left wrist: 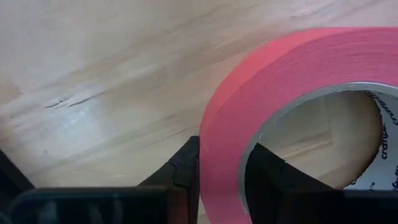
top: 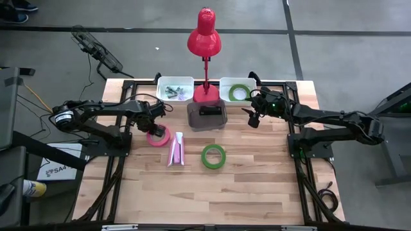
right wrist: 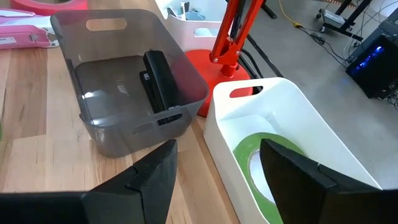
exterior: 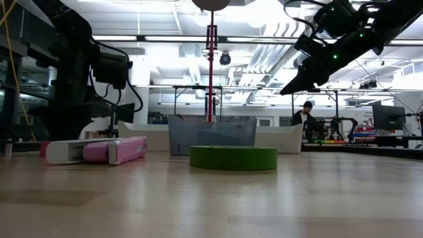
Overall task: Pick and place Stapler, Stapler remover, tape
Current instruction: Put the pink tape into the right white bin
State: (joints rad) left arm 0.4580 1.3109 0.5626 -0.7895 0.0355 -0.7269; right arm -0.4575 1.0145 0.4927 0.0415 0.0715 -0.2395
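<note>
Left wrist view: left gripper [left wrist: 221,180] has its jaws narrow, closed across the wall of the pink tape [left wrist: 273,99], one finger outside the ring, one inside its open centre. Ring appears flat relative to the bench [left wrist: 93,74]; whether it has fully cleared the wood, cannot tell.

High view: pink tape [top: 158,135] sits directly between the left jaws, left of the pink stapler [top: 176,149]. Stapler's long axis runs front to back. Green tape [top: 214,156] lies flat, well apart from both arms, roughly midway.

Right gripper [right wrist: 214,168]: jaws wide, holding nothing, hovering above the white bin [right wrist: 323,124]; a second green tape [right wrist: 264,155] lies inside, just ahead and below. Grey bin [right wrist: 124,37] with a dark object [right wrist: 158,78] stands beside it.

Judgement: next move is carrying the pink ring to a bin; thin wall grip may slip.
</note>
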